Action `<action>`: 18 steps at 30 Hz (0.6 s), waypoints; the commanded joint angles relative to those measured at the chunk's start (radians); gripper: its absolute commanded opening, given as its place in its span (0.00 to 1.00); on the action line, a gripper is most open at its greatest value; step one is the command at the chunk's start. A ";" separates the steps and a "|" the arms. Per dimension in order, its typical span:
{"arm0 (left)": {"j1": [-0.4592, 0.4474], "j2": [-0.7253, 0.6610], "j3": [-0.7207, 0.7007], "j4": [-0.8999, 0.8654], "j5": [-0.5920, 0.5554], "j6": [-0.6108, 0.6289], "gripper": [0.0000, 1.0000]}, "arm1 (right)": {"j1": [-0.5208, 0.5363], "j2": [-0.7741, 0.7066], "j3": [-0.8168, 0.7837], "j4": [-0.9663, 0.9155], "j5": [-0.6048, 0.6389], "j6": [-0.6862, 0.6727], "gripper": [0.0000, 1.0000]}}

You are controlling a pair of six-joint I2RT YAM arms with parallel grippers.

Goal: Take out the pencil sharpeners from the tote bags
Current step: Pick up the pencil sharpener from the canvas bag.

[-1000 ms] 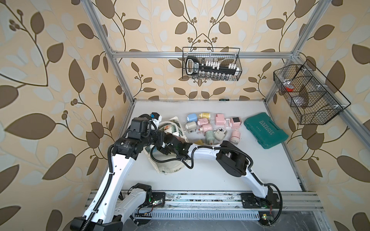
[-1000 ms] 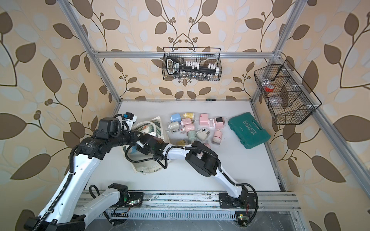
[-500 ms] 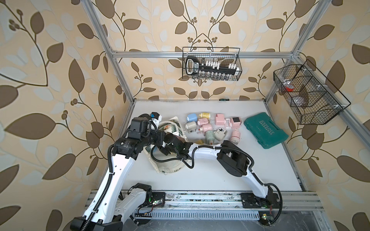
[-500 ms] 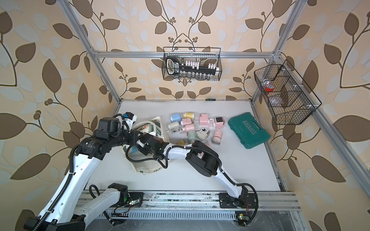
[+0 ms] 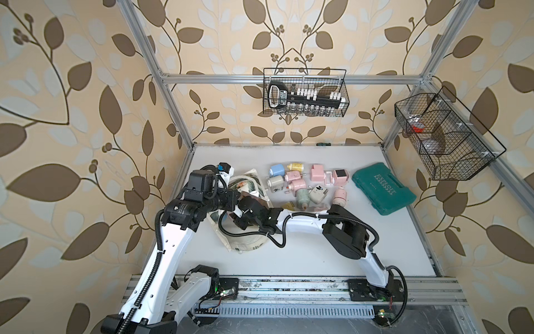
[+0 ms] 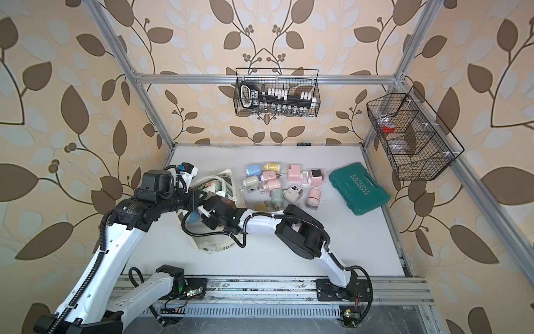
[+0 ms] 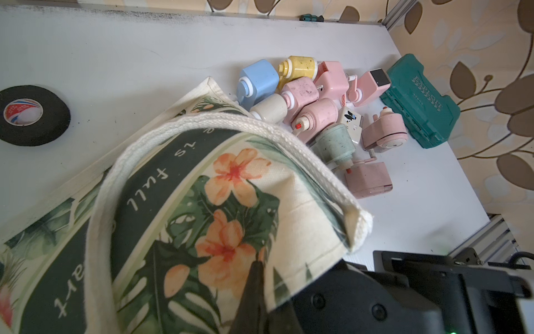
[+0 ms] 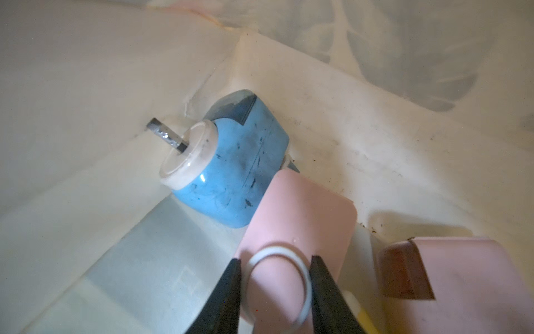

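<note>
Tote bag (image 7: 202, 202), mouth held open for unloading
Left gripper (image 7: 254, 277) pinches the bag's rim; right gripper (image 8: 274, 289) inside, jaws closing on a pink sharpener's (image 8: 300, 219) knob, ready for lifting.

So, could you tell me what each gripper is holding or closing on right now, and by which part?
The right gripper, inside the tote bag, is closing on a pink pencil sharpener, its jaws around the white-ringed round knob. The left gripper is shut on the bag's printed cloth near the opening.

White table (image 5: 303, 260): tote (image 5: 248, 245) near left edge; cluster of sharpeners (image 5: 300, 185) mid-table toward back edge; teal case (image 5: 381, 191) near right edge; black tape roll (image 7: 33, 114) beside tote; small dark item (image 5: 323, 143) at back edge.
</note>
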 commanded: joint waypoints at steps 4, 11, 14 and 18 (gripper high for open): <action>-0.003 -0.015 0.014 0.019 0.060 -0.008 0.00 | 0.037 -0.116 -0.048 0.065 -0.018 0.021 0.33; -0.003 -0.015 0.018 0.018 0.058 -0.007 0.00 | 0.048 -0.218 -0.119 0.093 -0.013 0.026 0.31; -0.003 -0.015 0.016 0.020 0.056 -0.008 0.00 | 0.052 -0.272 -0.161 0.104 -0.009 0.034 0.30; -0.003 -0.017 0.014 0.022 0.053 -0.009 0.00 | 0.052 -0.346 -0.229 0.119 -0.024 0.055 0.29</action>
